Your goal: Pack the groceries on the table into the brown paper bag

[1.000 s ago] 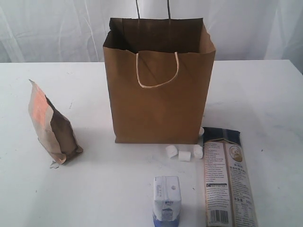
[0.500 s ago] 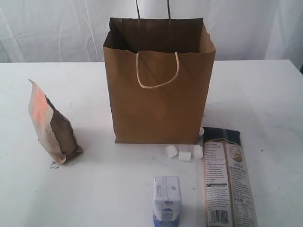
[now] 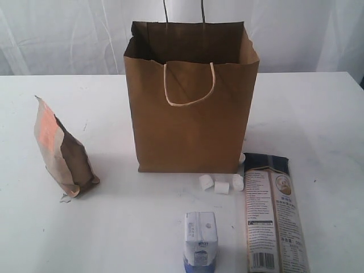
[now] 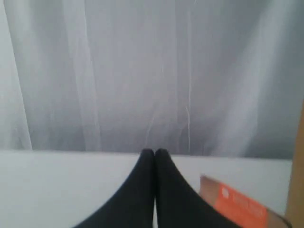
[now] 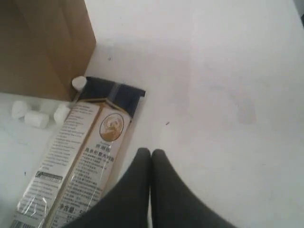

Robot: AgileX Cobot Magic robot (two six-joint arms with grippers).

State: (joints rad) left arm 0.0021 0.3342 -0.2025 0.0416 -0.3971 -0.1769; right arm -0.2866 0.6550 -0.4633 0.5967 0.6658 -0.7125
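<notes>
Nearest the exterior camera, the small white-blue carton point(image 3: 200, 245) stands upright on the counter point(image 3: 114, 227). The long dark-topped packet point(image 3: 276, 213) lies flat just beside it, on the right. Behind them, four marshmallows point(image 3: 222, 183) sit loose at the foot of the brown paper bag point(image 3: 190, 96), one just beside the packet's dark end. The brown-orange pouch point(image 3: 62, 151) stands leaning, well apart on the left.

Right tool point(image 5: 150, 153): tips pressed together, holding nothing, above the counter beside the packet. Left tool point(image 4: 154, 153): likewise closed and empty, with the pouch's orange top near it. Neither shows in the exterior view.

Judgement: the packet is the likely pick for the right arm. The tool must spread first, straddle the packet across its narrow width, and lift it above the bag's rim before lowering it end-first.

The bag stands upright with its mouth open. Its contents are hidden in every view.
</notes>
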